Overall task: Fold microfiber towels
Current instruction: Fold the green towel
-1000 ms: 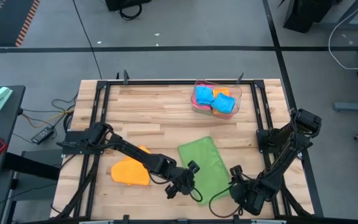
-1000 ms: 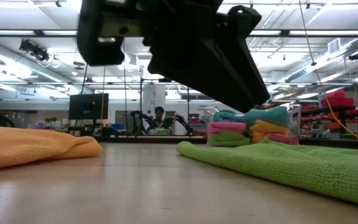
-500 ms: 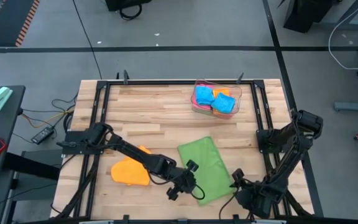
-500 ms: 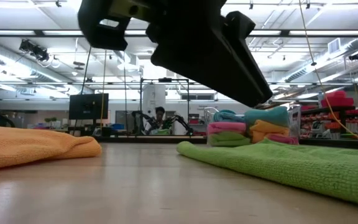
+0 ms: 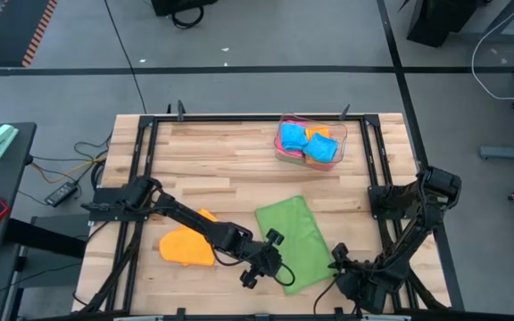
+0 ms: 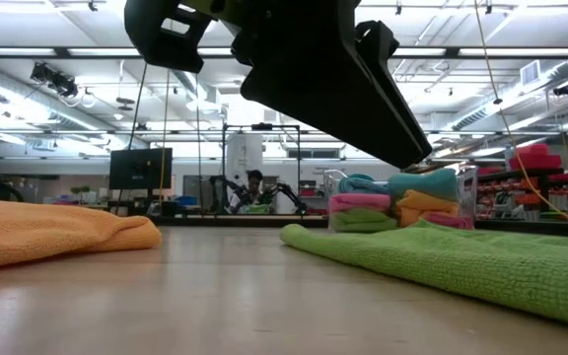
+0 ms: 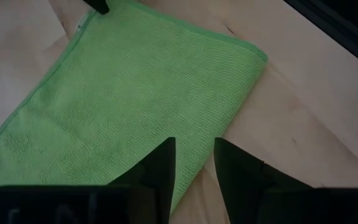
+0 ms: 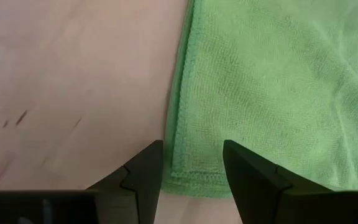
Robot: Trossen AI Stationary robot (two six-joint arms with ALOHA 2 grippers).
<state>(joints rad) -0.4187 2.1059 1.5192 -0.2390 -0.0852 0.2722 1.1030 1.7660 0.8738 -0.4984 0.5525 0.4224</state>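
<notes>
A green microfiber towel (image 5: 293,241), folded over, lies flat on the wooden table near its front edge. My left gripper (image 5: 277,270) hovers open at the towel's near-left edge (image 7: 194,168); that edge shows between its fingers. My right gripper (image 5: 335,261) hovers open at the towel's near-right corner (image 8: 188,165). An orange towel (image 5: 186,246) lies crumpled to the left, under my left arm. The low view shows the green towel (image 6: 461,261) and the orange towel (image 6: 47,232) resting on the table, with a dark arm overhead.
A clear tray (image 5: 339,134) at the back right holds folded blue, pink and orange towels (image 6: 397,202). A black metal frame (image 5: 141,143) runs along the table's sides. Bare wood lies between the tray and the green towel.
My right gripper has sunk beside the green towel's corner, rolling its wrist a little. My left gripper has kept its place and rolled slightly. Both towels lie as before.
</notes>
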